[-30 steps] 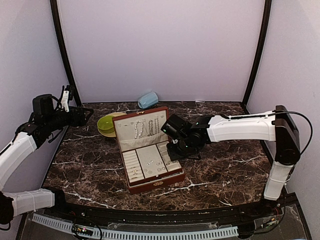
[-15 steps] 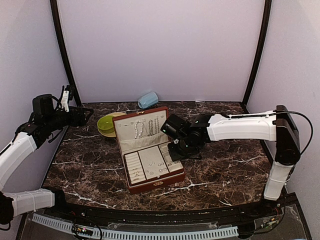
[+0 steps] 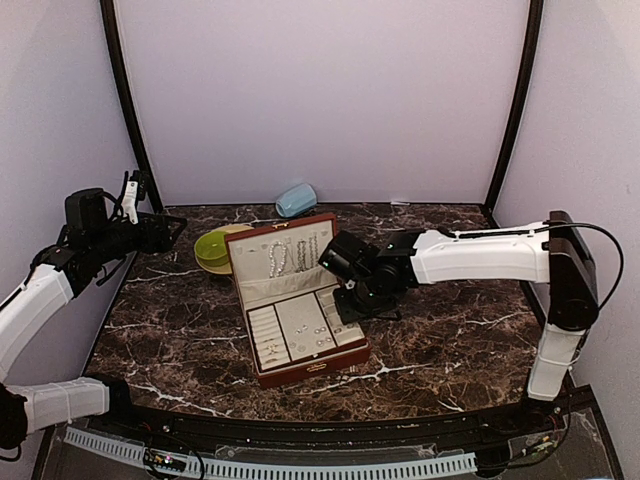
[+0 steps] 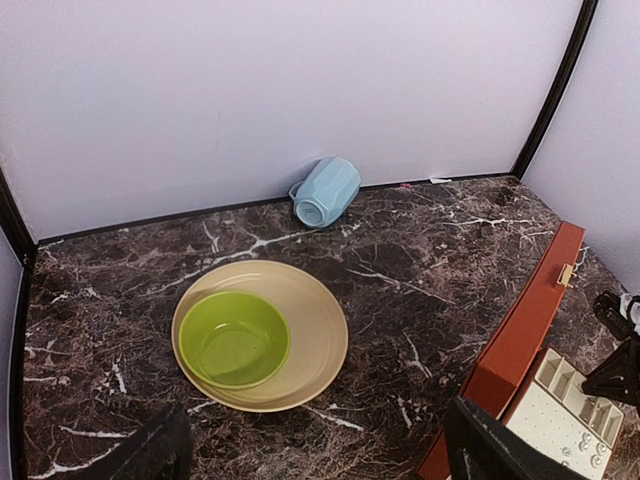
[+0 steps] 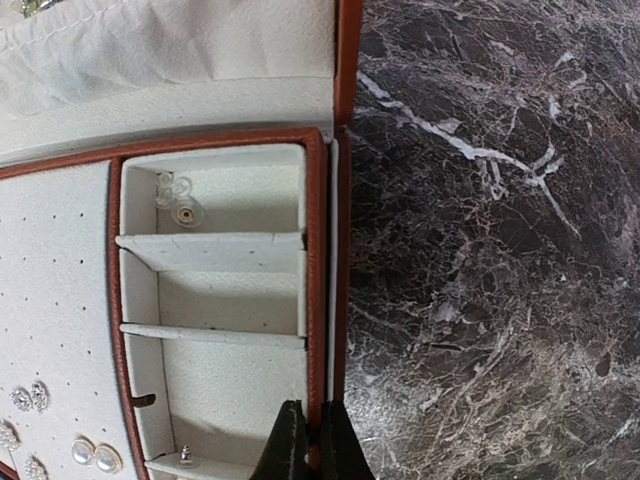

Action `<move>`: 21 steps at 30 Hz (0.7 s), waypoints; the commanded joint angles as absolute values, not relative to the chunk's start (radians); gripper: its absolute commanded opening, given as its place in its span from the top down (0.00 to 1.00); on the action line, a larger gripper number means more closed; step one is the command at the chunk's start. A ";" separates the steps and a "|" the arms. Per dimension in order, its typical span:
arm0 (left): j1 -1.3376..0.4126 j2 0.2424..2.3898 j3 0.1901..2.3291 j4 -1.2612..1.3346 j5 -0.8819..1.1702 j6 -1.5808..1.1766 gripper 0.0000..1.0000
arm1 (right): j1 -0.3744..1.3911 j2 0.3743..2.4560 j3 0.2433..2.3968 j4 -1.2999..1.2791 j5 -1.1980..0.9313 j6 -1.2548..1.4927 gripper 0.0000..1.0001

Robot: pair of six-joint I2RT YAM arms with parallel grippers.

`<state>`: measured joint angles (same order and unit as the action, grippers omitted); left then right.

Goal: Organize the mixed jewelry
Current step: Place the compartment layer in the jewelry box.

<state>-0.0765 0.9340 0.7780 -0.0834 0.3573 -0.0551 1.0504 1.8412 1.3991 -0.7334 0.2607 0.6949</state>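
Right end effector (image 5: 307, 428) pressed together, bottom centre of wrist frame, at case (image 5: 321, 250) right rim. Earrings (image 5: 176, 201) in top compartment. Left end effector (image 4: 320, 445) spread, empty.

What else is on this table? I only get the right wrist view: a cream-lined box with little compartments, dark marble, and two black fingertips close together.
Observer: A green bowl sits in a tan plate, off to the left of your jewelry case.
Operator: What is that cream fabric at the top of my picture?
Observer: That is the case's raised lid. Pearl-like bead strands are laid out side by side in it.
Operator: Where is the other arm?
Observer: The left gripper is open, raised near the table's left side, away from the case, with nothing between its fingers.
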 commanded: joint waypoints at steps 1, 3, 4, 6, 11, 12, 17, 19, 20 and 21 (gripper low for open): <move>-0.074 0.914 0.765 -0.075 0.361 -0.043 0.11 | 1.071 1.872 1.434 -0.673 0.219 0.719 1.00; -0.074 0.914 0.764 -0.075 0.361 -0.044 0.11 | 1.072 1.879 1.439 -0.670 0.215 0.721 1.00; -0.074 0.913 0.764 -0.075 0.361 -0.044 0.11 | 1.071 1.882 1.441 -0.669 0.213 0.721 1.00; -0.074 0.914 0.764 -0.075 0.361 -0.045 0.11 | 1.072 1.884 1.443 -0.661 0.206 0.725 1.00; -0.074 0.915 0.764 -0.075 0.364 -0.044 0.11 | 1.072 1.888 1.445 -0.658 0.192 0.730 1.00; -0.074 0.915 0.763 -0.075 0.364 -0.045 0.11 | 1.072 1.887 1.445 -0.661 0.193 0.729 1.00; -0.074 0.913 0.764 -0.075 0.359 -0.048 0.11 | 1.071 1.874 1.444 -0.676 0.214 0.730 0.82; -0.074 0.910 0.762 -0.074 0.346 -0.051 0.11 | 1.071 1.866 1.449 -0.686 0.231 0.729 0.69; -0.075 0.906 0.761 -0.072 0.343 -0.052 0.10 | 1.072 1.858 1.451 -0.689 0.242 0.727 0.64; -0.074 0.904 0.758 -0.070 0.337 -0.055 0.10 | 1.072 1.851 1.451 -0.692 0.253 0.724 0.60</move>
